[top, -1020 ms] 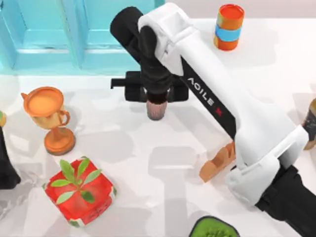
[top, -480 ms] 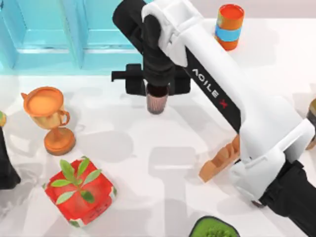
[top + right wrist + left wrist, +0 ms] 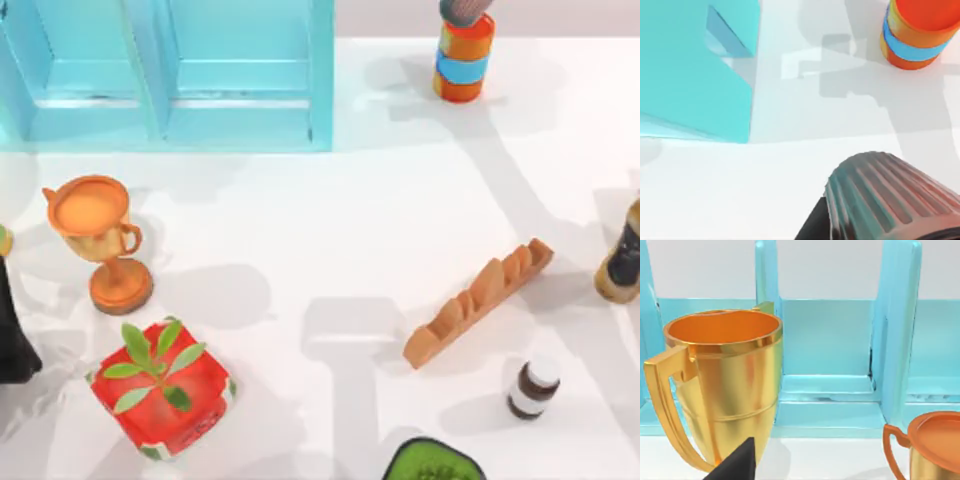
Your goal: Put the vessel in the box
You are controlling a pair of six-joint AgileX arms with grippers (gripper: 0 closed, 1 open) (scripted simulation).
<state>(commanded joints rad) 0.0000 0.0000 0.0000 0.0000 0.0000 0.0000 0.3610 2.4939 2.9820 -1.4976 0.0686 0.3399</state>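
Observation:
The vessel (image 3: 885,195), a ribbed tumbler, hangs high above the table close to the right wrist camera. My right gripper (image 3: 812,226) is shut on it and shows as a dark piece beside it. In the top view a bit of the vessel (image 3: 460,10) appears at the far edge, over the orange cylinder (image 3: 463,60). The box (image 3: 320,90), turquoise with inner dividers, stands at the far left. Its corner (image 3: 700,75) lies below and to the side of the vessel, apart from it. My left arm (image 3: 12,340) stays parked at the left edge.
An orange goblet (image 3: 95,225) stands in front of the box, and a red cube with green leaves (image 3: 160,385) is nearer. A wooden rack (image 3: 480,300), a small bottle (image 3: 533,387), a green-filled pot (image 3: 435,462) and a bottle (image 3: 622,262) occupy the right half.
My right arm, which held the vessel low near the box's front wall, has lifted away toward the far right. Now a small part of the vessel shows at the top view's far edge.

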